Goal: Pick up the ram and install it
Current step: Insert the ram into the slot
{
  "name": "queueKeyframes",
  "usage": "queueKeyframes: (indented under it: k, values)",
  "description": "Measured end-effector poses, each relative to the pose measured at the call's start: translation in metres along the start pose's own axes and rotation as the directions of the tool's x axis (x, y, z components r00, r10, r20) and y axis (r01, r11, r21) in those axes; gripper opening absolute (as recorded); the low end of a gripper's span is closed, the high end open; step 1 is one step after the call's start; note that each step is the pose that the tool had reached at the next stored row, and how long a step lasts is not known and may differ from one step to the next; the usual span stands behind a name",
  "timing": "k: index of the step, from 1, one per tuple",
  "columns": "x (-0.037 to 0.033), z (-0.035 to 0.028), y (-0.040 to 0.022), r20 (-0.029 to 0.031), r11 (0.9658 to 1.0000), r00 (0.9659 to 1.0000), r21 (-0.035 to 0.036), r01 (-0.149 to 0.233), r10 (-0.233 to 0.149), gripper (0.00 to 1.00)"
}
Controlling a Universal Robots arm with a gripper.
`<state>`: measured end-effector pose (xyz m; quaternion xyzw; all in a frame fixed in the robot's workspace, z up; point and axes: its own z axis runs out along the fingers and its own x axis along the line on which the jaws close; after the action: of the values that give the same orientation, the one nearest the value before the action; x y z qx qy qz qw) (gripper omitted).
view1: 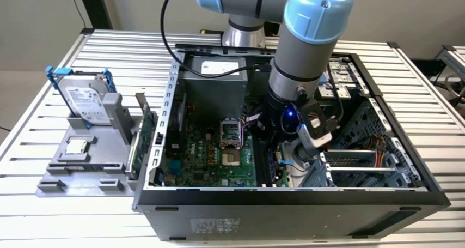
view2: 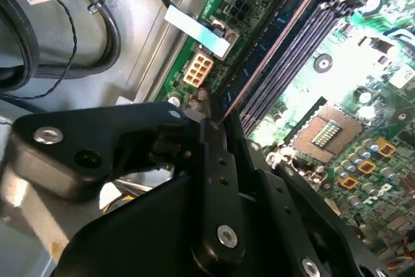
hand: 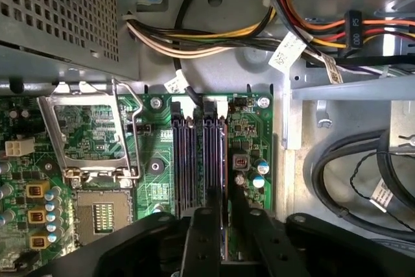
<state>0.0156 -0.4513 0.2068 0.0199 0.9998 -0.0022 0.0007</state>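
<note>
The ram (view2: 272, 47) shows edge-on as a long thin strip running out from my gripper (view2: 217, 124), which is shut on it. It stands on its long edge along the black memory slots (hand: 198, 154) of the green motherboard (view1: 210, 155), over the slot farthest from the CPU socket (hand: 104, 212). In the first wrist view the ram (hand: 224, 160) lines up with that slot between my black fingers (hand: 202, 241). Whether it sits fully in the slot I cannot tell. In the exterior view the arm's wrist (view1: 291, 117) reaches down into the open computer case (view1: 291, 196).
Cable bundles (hand: 214, 34) and a metal drive cage (view1: 360, 166) crowd the case around the slots. At the exterior view's left, a grey holder (view1: 87, 166) carries a hard drive in a blue frame (view1: 84, 98), a small chip (view1: 76, 145) and a green expansion card (view1: 145, 133).
</note>
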Motion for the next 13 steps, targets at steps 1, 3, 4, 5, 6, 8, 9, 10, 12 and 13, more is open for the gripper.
queueKeyframes:
  k: [1,3,4,5,6,8,9,10,12,13]
  values:
    - [-0.0001,-0.0002,0.0,-0.0004,1.0,1.0,0.0003,0.0,0.0,1.0]
    - [-0.0002,-0.0078,-0.0001,-0.0017,1.0,1.0,0.0007,0.0,0.0,1.0]
    - [-0.0002,-0.0123,-0.0001,-0.0016,1.0,1.0,0.0004,0.0,0.0,1.0]
    - [-0.0002,-0.0167,-0.0001,-0.0016,1.0,1.0,0.0005,0.0,0.0,1.0]
    - [-0.0002,-0.0213,-0.0001,-0.0016,1.0,1.0,0.0005,0.0,0.0,1.0]
    - [-0.0002,-0.0303,-0.0002,-0.0016,1.0,1.0,0.0005,0.0,0.0,1.0]
    - [-0.0002,-0.0349,-0.0002,-0.0016,1.0,1.0,0.0004,0.0,0.0,1.0]
    - [-0.0002,-0.0394,-0.0002,-0.0016,1.0,1.0,0.0005,0.0,0.0,1.0]
    - [-0.0003,-0.0432,-0.0002,-0.0019,1.0,1.0,0.0003,0.0,0.0,1.0]
    - [-0.0003,-0.0432,-0.0002,-0.0019,1.0,1.0,0.0003,0.001,-0.001,1.0]
